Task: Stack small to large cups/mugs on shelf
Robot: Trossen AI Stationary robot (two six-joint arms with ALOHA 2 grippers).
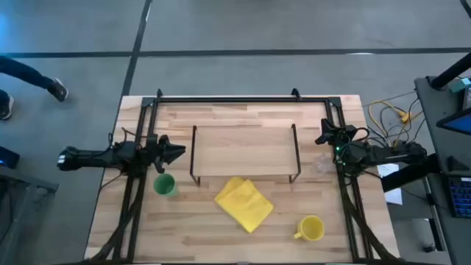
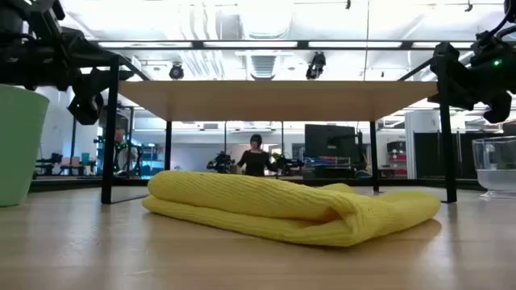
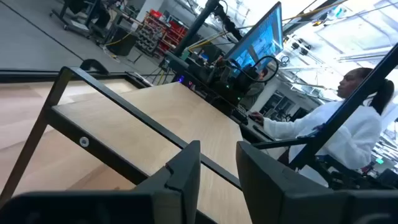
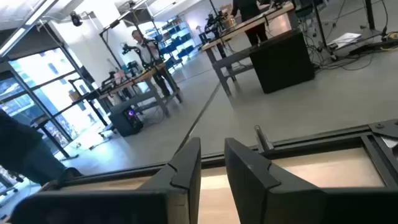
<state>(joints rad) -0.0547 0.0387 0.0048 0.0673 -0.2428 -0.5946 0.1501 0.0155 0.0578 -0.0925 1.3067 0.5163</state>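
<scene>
Left gripper [image 1: 179, 152]: being held beside the shelf [image 1: 245, 146], above the green cup [image 1: 164, 185]; jaws parted, empty
Right gripper [image 1: 321, 138]: being held near the glass cup [image 2: 494, 165]; jaws parted, empty

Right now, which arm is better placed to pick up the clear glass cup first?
Right. The right gripper hangs just beside the clear glass cup at the shelf's right end, while the left gripper sits across the table near the green cup.

Folded yellow cloth [image 1: 244, 204] lies mid tabletop [image 1: 199, 235], w/ black rails [image 1: 243, 98] around the edges. Beyond the cloth, a person in a dark top [image 3: 348, 134] stands near a monitor [image 3: 258, 38].
</scene>
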